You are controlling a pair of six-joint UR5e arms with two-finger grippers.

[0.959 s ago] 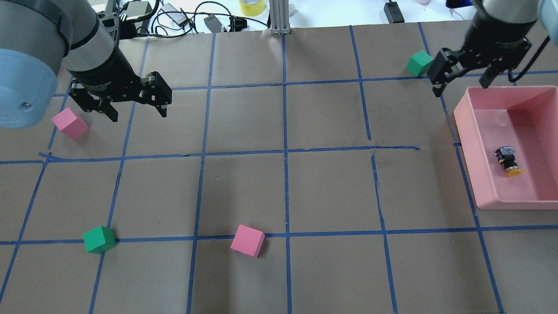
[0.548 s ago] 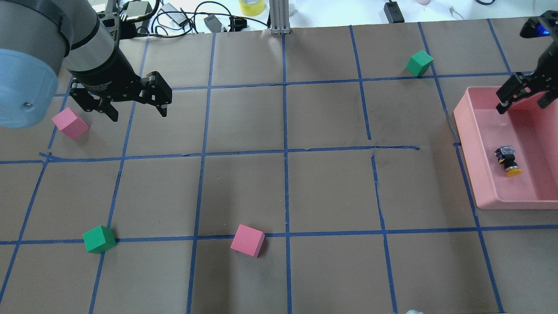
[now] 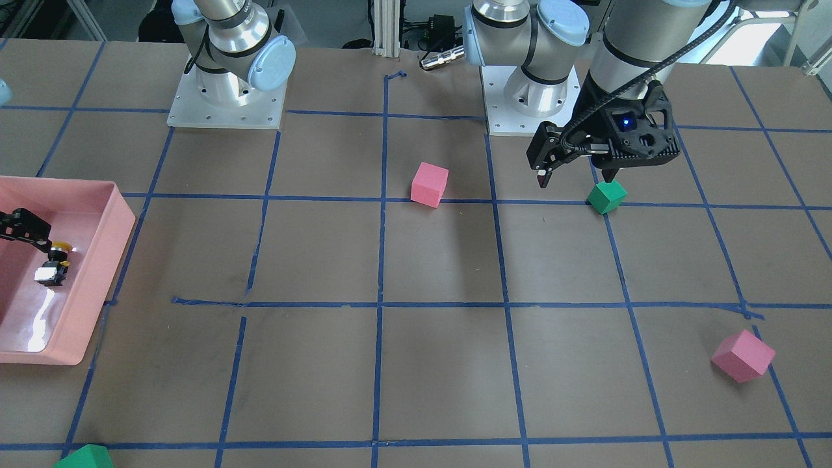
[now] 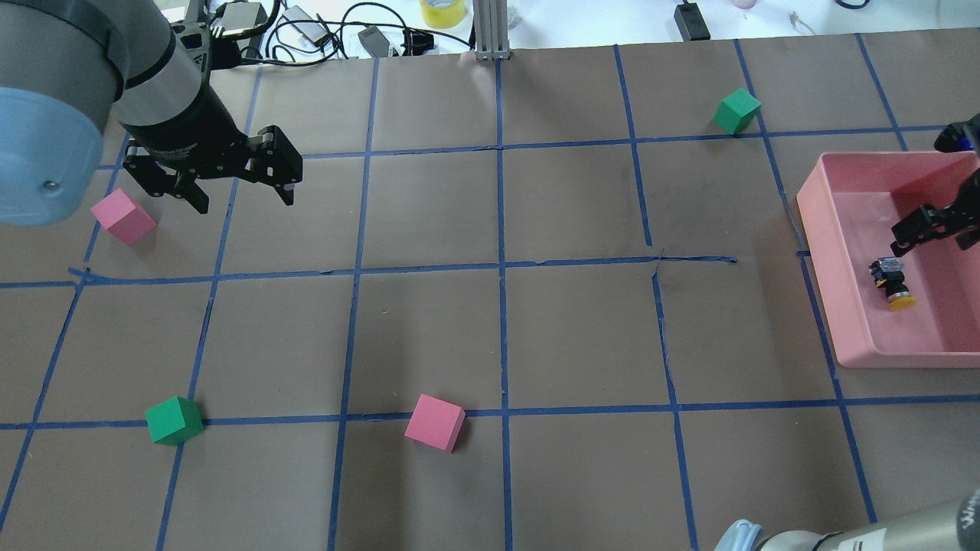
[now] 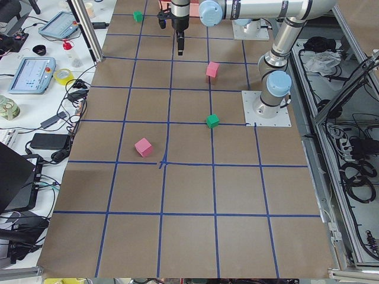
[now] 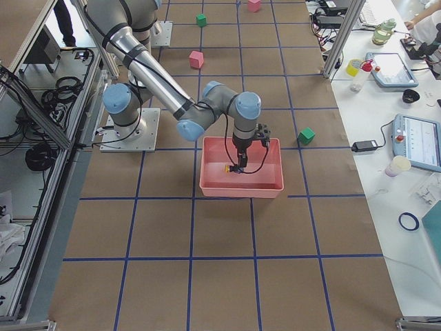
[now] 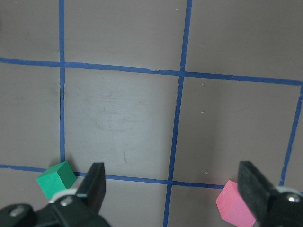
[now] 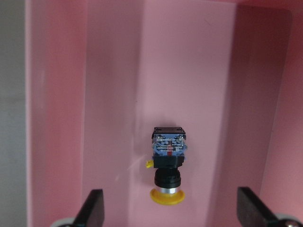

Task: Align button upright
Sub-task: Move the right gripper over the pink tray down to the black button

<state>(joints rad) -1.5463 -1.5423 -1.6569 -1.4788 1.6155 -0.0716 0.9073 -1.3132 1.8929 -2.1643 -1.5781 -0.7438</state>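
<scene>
The button (image 4: 892,282) lies on its side on the floor of the pink bin (image 4: 813,208), yellow cap toward the robot and contact block away. It also shows in the front view (image 3: 53,265) and in the right wrist view (image 8: 168,163), inside the bin (image 8: 57,118). My right gripper (image 4: 935,239) is open and empty over the bin, near the button, with a finger on each side of it in the wrist view (image 8: 171,215). My left gripper (image 4: 243,200) is open and empty above the table at the far left.
Foam cubes lie on the taped paper: a pink cube (image 4: 122,216) beside the left gripper, a green cube (image 4: 174,420), a pink cube (image 4: 435,422) at the near middle, and a green cube (image 4: 736,110) at the far right. Cables and gear lie past the far edge.
My right gripper has moved down and to the right, to near the button over the bin. The left arm, button and cubes have not moved.
</scene>
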